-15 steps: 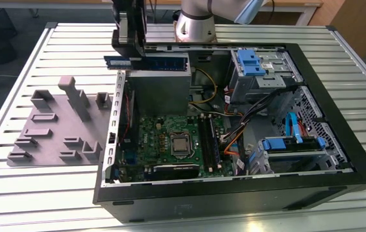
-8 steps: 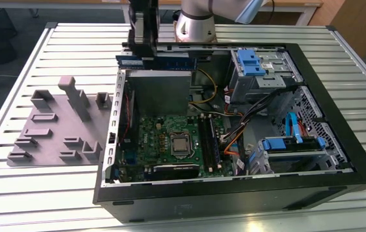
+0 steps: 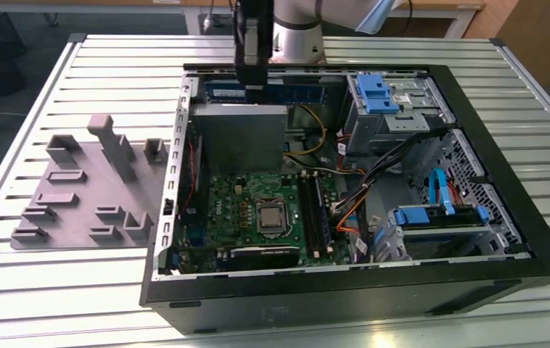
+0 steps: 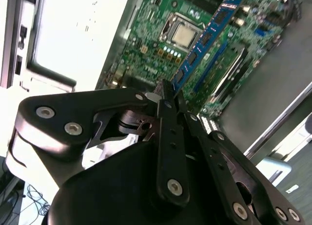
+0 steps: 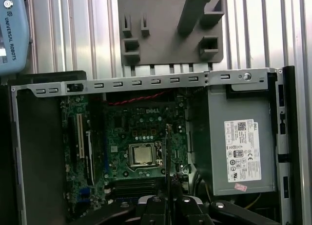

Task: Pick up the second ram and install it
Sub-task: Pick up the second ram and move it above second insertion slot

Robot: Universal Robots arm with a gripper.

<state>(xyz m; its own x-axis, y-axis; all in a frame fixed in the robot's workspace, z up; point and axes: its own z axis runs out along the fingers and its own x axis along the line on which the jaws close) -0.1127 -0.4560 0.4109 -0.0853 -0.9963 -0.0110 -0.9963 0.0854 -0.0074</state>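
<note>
The second ram (image 3: 289,92), a long blue stick with black chips, hangs level over the far end of the open computer case, above the grey power supply (image 3: 243,136). My gripper (image 3: 254,81) is shut on it near its middle. In the second wrist view the black fingers (image 4: 168,137) clamp the second ram (image 4: 204,36), which reaches out over the green motherboard (image 4: 146,45). The first wrist view looks straight down: the second ram (image 5: 167,154) appears edge-on as a thin line rising from the gripper (image 5: 168,201), beside the processor socket (image 5: 142,154). Long dark memory slots (image 3: 312,210) lie next to the socket (image 3: 269,215).
The black case (image 3: 507,217) lies open on a slatted metal table (image 3: 81,290). A grey plastic tray (image 3: 81,192) with upright blocks sits on the exterior view's left. Drive cages with blue clips (image 3: 384,94) and cable bundles (image 3: 372,174) fill the case's right side.
</note>
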